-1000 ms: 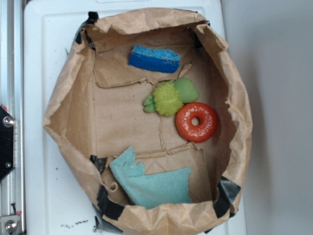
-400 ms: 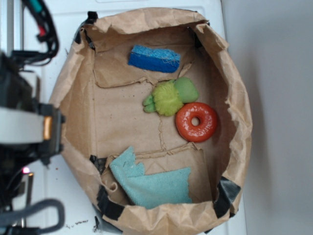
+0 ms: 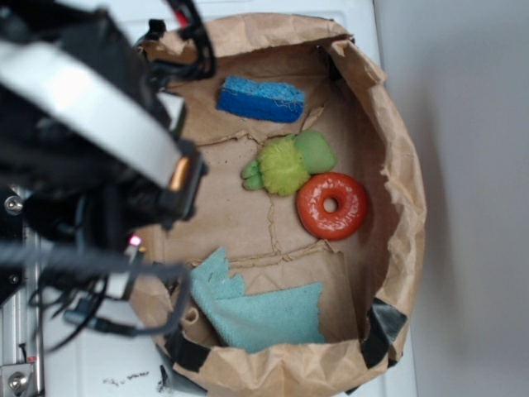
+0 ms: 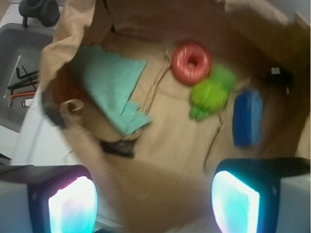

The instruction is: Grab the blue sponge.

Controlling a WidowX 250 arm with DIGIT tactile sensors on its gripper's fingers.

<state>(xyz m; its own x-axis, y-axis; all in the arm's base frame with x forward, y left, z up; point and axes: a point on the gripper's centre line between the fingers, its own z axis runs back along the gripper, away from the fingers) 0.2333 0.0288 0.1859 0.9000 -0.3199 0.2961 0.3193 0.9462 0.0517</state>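
Note:
The blue sponge (image 3: 260,99) lies on the floor of the open brown paper bag (image 3: 397,165), near its far wall. In the wrist view the sponge (image 4: 247,118) is at the right, beyond the right finger and apart from it. My gripper (image 4: 154,204) is open and empty, its jaws wide apart above the bag's near-left rim (image 4: 63,43). In the exterior view my arm (image 3: 91,124) is blurred, covers the bag's left side and hides the fingers.
A fuzzy lime-green toy (image 3: 288,164) and an orange ring (image 3: 332,206) lie between the sponge and a pale teal cloth (image 3: 258,310). The bag's walls stand up all round. A grey tray with hex keys (image 4: 19,80) is outside the bag.
My arm has swung in from the left edge and now reaches over the bag's left rim. The sponge, toy, ring and cloth have not moved.

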